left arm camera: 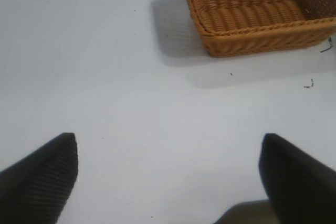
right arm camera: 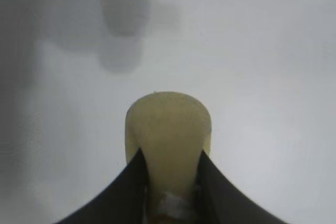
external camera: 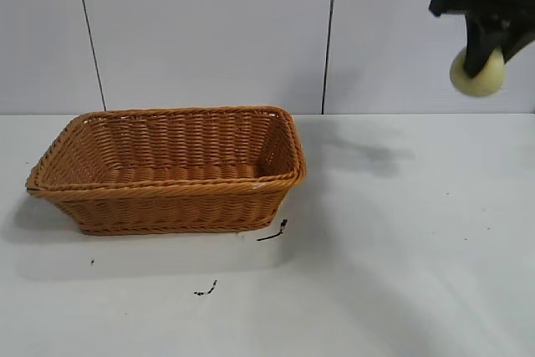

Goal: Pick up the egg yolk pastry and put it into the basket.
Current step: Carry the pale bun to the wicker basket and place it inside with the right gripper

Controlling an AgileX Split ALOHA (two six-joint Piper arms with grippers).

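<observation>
Egg yolk pastry [right arm camera: 168, 129] in right end effector [right arm camera: 169, 177]

Egg yolk pastry [external camera: 478, 73] pale yellowish-cream, plain & matte, pinched betw black fingers [right arm camera: 123, 192] of right gripper [external camera: 489, 49]. Basket [external camera: 167, 169] orange-brown woven wicker w/ braided rim, well below & off to the side of that gripper. Table [external camera: 401, 248] white w/ few small black specks. Left gripper [left arm camera: 168, 177] fingers black, fine ribbed texture.
</observation>
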